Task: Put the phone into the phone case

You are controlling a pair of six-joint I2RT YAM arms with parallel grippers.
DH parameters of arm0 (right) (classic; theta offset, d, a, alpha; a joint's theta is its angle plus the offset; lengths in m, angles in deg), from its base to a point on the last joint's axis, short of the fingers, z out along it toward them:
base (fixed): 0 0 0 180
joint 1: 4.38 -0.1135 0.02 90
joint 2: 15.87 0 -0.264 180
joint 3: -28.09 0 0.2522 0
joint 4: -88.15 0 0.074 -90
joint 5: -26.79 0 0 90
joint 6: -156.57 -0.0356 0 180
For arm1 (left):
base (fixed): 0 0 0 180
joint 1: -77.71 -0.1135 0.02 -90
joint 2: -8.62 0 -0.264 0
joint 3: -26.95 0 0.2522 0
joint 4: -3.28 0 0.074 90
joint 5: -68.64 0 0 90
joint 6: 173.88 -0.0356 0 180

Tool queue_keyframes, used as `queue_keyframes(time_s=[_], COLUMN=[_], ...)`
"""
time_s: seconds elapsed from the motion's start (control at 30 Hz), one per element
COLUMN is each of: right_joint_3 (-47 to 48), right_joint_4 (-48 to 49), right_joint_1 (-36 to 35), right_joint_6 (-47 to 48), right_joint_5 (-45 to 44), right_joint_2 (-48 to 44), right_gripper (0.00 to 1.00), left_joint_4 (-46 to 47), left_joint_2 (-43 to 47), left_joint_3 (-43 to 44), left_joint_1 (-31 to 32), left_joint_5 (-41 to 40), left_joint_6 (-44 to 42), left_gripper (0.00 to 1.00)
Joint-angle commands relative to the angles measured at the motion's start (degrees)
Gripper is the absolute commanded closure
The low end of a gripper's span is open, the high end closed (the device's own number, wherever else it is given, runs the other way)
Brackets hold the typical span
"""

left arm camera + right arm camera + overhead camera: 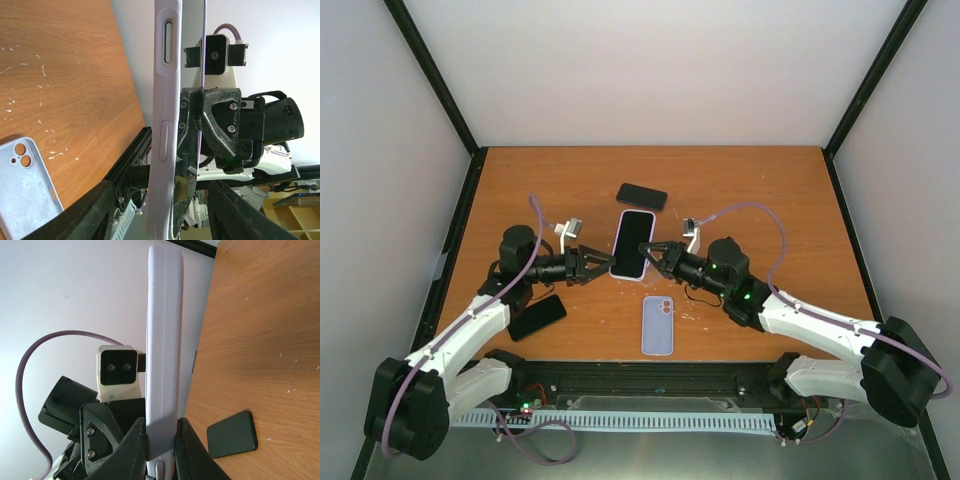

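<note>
**Cased phone caught between the two arms, mid-table**

The right gripper (161,436) is pinched tight on one long edge of the lilac phone case (163,355). From above, the black screen of the phone (633,245) shows inside it. The left gripper (605,263) has its fingers (92,215) spread on either side of the opposite edge. Both wrist views only catch the case edge-on, so I can't tell if the phone is fully seated. A pale blue spare case (658,325) and two black phones (641,196) (537,317) lie on the table (770,200).
</note>
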State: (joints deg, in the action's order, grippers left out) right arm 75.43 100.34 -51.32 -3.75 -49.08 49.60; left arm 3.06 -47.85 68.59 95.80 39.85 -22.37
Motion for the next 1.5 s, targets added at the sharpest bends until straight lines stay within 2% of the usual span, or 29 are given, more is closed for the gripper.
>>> queue_keyframes(time_s=[0.0,0.07,0.2,0.33,0.43,0.53,0.67,0.7,0.8,0.9,1.0,1.13,1.3,1.47], right_joint_3=[1.0,1.05,1.16,1.2,1.21,1.11,1.03,0.96,0.59,0.36,0.76,1.47,0.96,3.03], right_joint_4=[6.03,6.2,6.06,5.71,5.22,4.71,4.45,3.89,1.23,-3.47,-10.93,-24.85,-36.51,-46.21], right_joint_1=[0.18,0.22,0.2,0.18,0.18,0.18,0.18,0.25,1.18,3.58,6.92,13.12,26.67,36.93], right_joint_6=[-0.77,-0.73,-0.4,0.21,0.74,1.15,2.05,2.56,4.8,7.99,13.21,22.05,30.97,40.53], right_joint_5=[-1.23,-1.39,-1.73,-1.74,-1.77,-1.74,-1.3,-1.16,-0.02,3.27,7.06,9.78,16.55,20.9], right_joint_2=[0.25,0.56,1.34,2.13,2.57,3.05,3.23,3.21,2.18,0.54,-1.78,-5.87,-11.07,-6.13], right_gripper=[0.97,0.97,0.97,0.97,0.97,0.97,0.97,0.97,0.97,0.97,0.97,0.97,0.97,0.97], left_joint_4=[-0.01,-0.05,-1.9,-8.73,-14.45,-15.62,-14.92,-14.79,-15.26,-17.54,-20.2,-24.06,-28.68,-29.48], left_joint_2=[-0.88,-1.17,-1.5,-2.17,-2.81,-3.07,-3.0,-2.9,-2.43,-2.16,-2.23,-3.07,-5.58,-7.99], left_joint_3=[0.5,0.57,1.04,3.48,5.99,6.81,6.73,6.69,7.0,7.86,8.9,10.16,11.46,11.08], left_joint_1=[0.63,0.72,0.72,0.73,0.76,0.72,0.72,0.7,0.72,0.71,0.72,0.72,0.68,0.19], left_joint_5=[0.88,0.99,0.41,-2.19,-4.9,-5.49,-5.27,-5.25,-5.9,-8.41,-11.46,-15.45,-21.18,-27.44], left_joint_6=[-0.91,-0.96,-1.99,-6.18,-9.77,-10.8,-10.31,-10.28,-10.83,-12.55,-14.7,-17.89,-19.99,-17.93], left_gripper=[0.5,0.56,0.77,0.97,1.0,0.99,0.88,0.8,0.48,0.27,0.02,0.01,0.01,0.01])
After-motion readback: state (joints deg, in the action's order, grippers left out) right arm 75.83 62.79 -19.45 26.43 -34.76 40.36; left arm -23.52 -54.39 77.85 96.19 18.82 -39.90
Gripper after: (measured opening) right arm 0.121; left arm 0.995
